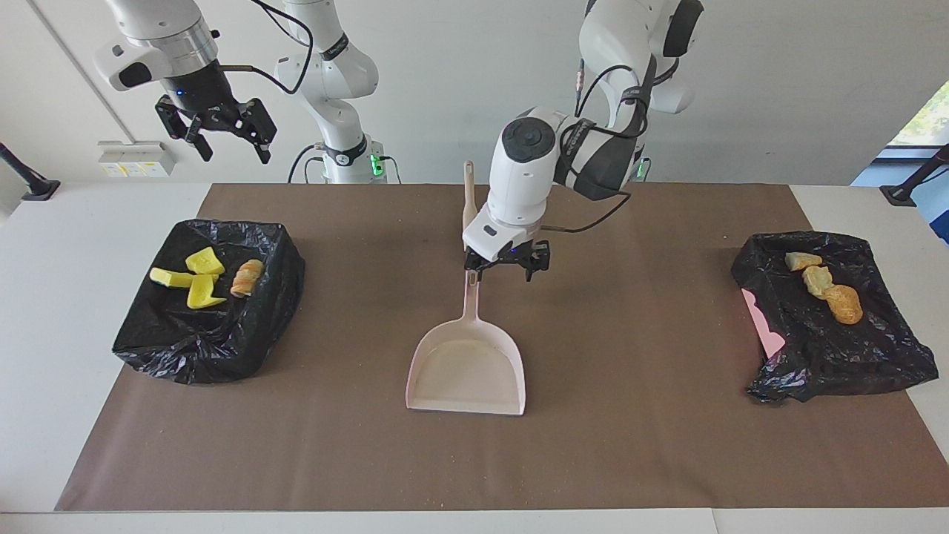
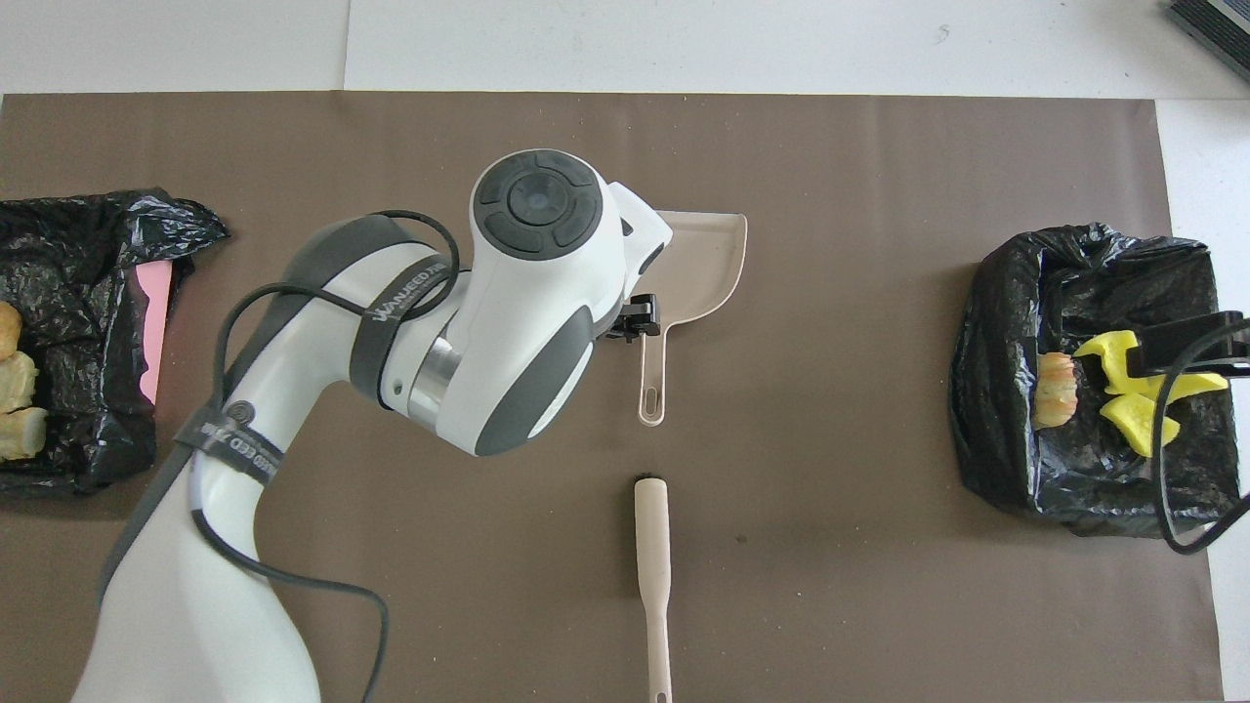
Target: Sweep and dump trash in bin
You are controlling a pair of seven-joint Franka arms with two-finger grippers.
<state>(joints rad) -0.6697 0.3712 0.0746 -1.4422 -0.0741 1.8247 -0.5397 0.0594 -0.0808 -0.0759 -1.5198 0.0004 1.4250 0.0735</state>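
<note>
Brown mat carries dustpan beneath the open, empty left gripper; right gripper open aloft.

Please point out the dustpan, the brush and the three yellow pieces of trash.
dustpan (image 1: 465, 374): facing view, middle of its flat pan.
brush (image 2: 651, 547): overhead view, middle of its pale body.
yellow pieces (image 1: 202, 291): facing view, on the chunk lowest in the picture, in the black-lined bin.

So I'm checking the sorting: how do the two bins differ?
The bin at the right arm's end holds three yellow chunks and a striped piece; the bin at the left arm's end holds three beige-brown lumps. The first stands boxy, the second sags flat, showing pink. Both are lined with black bags.
</note>
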